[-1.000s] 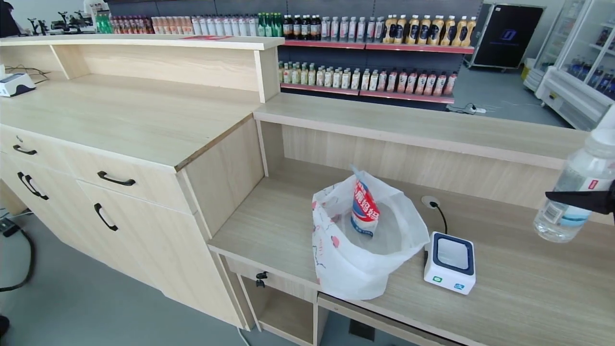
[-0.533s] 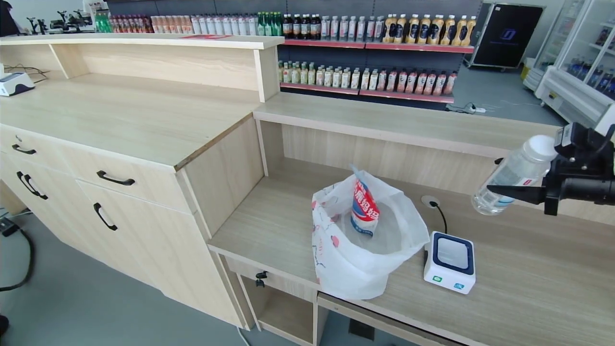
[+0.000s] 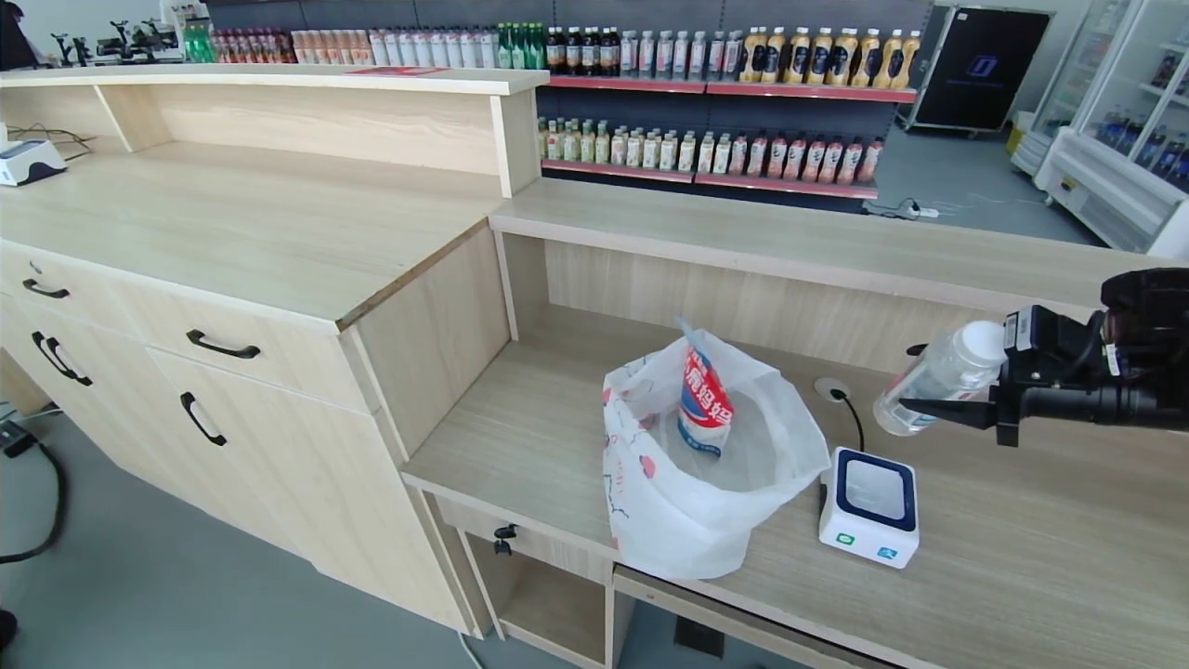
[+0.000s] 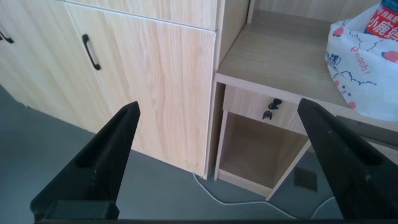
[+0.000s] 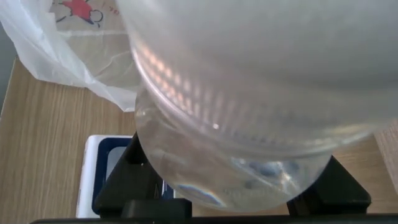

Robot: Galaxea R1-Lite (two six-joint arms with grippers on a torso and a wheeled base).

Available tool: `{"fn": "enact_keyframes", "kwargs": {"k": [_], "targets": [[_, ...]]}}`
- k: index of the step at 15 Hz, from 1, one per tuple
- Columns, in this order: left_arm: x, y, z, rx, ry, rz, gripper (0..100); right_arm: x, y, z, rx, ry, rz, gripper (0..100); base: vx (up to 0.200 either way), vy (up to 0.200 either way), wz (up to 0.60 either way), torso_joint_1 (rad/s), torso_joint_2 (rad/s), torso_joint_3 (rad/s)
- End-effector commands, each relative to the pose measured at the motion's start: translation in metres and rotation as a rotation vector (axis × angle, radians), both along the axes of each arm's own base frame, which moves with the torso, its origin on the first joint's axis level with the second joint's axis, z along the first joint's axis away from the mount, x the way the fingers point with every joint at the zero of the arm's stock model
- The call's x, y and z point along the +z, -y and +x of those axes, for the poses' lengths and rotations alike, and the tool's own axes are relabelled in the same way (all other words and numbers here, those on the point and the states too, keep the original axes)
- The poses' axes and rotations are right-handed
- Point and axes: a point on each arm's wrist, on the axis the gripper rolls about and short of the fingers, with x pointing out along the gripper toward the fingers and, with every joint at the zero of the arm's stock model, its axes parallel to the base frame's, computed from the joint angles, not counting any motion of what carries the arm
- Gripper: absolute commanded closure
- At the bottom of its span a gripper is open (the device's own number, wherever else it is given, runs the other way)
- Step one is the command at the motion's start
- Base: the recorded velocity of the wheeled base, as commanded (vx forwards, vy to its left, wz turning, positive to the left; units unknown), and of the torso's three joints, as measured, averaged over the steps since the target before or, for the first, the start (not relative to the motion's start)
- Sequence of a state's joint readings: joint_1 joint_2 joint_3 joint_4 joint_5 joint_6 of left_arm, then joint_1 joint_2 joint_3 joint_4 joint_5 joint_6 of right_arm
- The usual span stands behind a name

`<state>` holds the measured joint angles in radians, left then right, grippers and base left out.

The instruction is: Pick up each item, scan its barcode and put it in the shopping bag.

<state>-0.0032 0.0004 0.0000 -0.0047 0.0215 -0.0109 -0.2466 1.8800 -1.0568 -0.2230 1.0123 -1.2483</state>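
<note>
One long wooden bench (image 3: 1022,576) carries everything. The white shopping bag (image 3: 669,520) stands open-mouthed near its front edge, a red and white pouch (image 3: 703,400) upright inside, so goods can drop straight in. Just beside the bag sits the scanner (image 3: 870,506), window facing up to read whatever passes above. The clear water bottle (image 3: 934,376) hangs tilted in the air near the scanner, cap toward the wrist, clenched around its body by the right pincer (image 3: 915,381), I'd judge to bring its label over the window. The left pincer (image 4: 219,106) is spread wide, empty, low by the bench's front.
</note>
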Motion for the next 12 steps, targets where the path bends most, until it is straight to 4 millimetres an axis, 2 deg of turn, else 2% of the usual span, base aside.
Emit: {"fn": "enact_keyframes", "kwargs": {"k": [1,7,12], "targets": [[0.0,0.0,0.0,0.0,0.0,0.0,0,-0.019,-0.004,0.013,0.026,-0.02,0.004,100,0.0,0.0,0.0,0.0,0.0,0.0],[0.0,0.0,0.0,0.002,0.002,0.0,0,-0.036,-0.021,0.038,0.09,0.101,-0.021,100,0.0,0.0,0.0,0.0,0.0,0.0],[0.0,0.0,0.0,0.0,0.0,0.0,0,-0.05,-0.02,0.04,0.107,0.131,-0.063,100,0.0,0.0,0.0,0.0,0.0,0.0]]}}
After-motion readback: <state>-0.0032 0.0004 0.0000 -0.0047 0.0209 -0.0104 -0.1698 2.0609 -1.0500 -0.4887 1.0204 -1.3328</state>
